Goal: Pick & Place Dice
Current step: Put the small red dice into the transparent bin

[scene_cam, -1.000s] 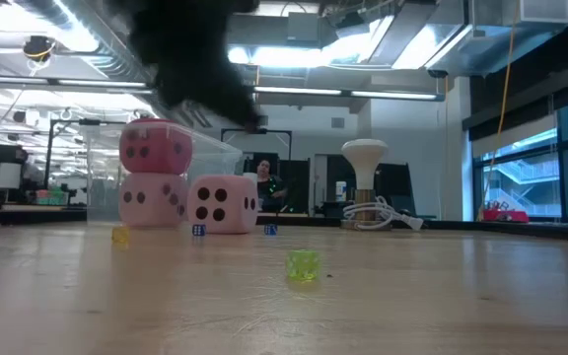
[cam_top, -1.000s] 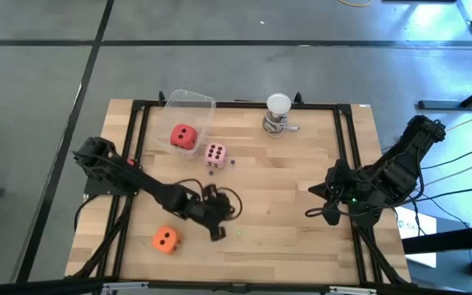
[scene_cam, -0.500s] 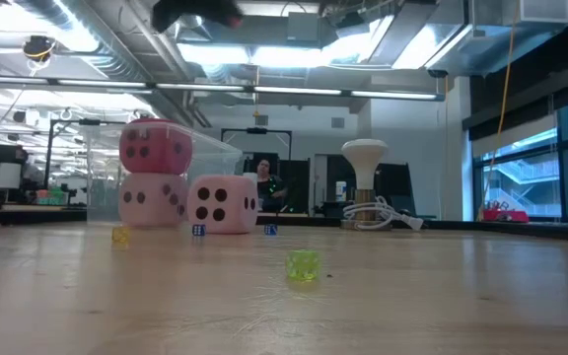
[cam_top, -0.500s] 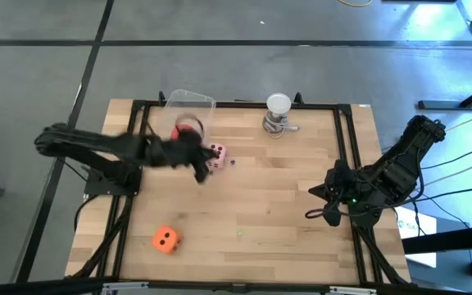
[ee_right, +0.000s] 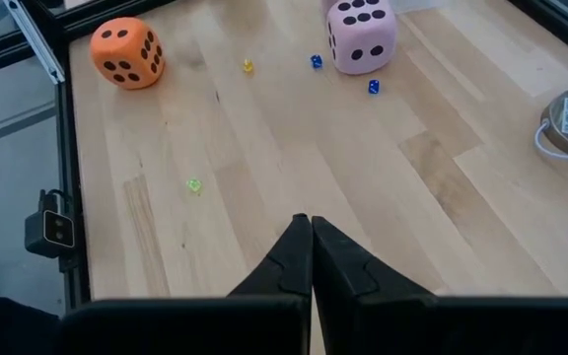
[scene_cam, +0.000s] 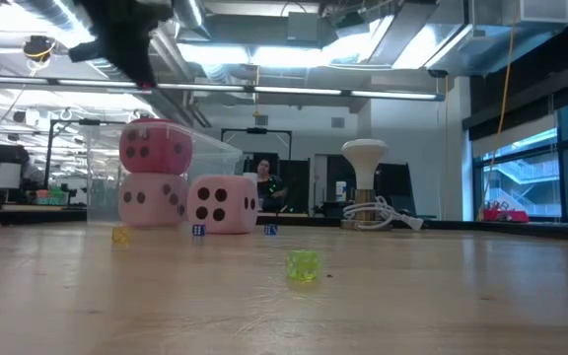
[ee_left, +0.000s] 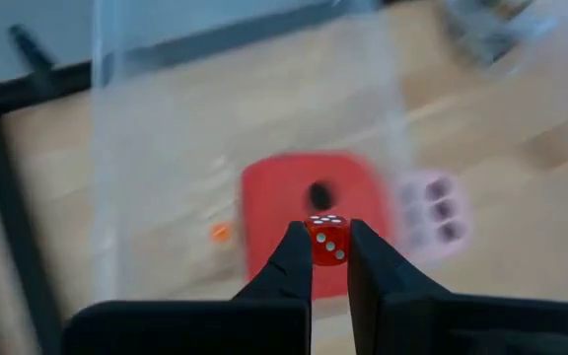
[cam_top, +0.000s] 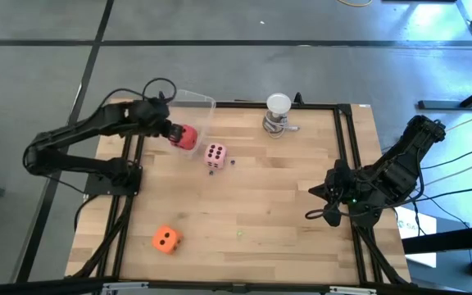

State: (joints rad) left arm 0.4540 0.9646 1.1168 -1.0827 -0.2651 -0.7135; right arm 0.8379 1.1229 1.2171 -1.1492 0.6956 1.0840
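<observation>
We read the left tool (ee_left: 329,247) as clamped on 1 tiny red die (ee_left: 327,241), white pips showing between its fingertips in the left wrist view. In the high view that tool (cam_top: 169,131) sits in the upper left of the frame, at the open side of the clear container (cam_top: 193,102). The relation that matters: the large red die (ee_left: 316,212) lies directly beyond and below the held die, inside the container, on top of 1 pale pink die (scene_cam: 153,200), as the low view shows the red one (scene_cam: 155,147) stacked there. So the drop zone is straight under the tool, and we judge a release here would land on or beside that stack. The second pink die (cam_top: 215,153) sits on the counter (cam_top: 285,205) just outside the container, right of the tool. The orange die (cam_top: 165,239) lies well apart at the lower left. The right tool (ee_right: 310,237) is pressed closed, empty, parked at the right edge (cam_top: 332,215).
</observation>
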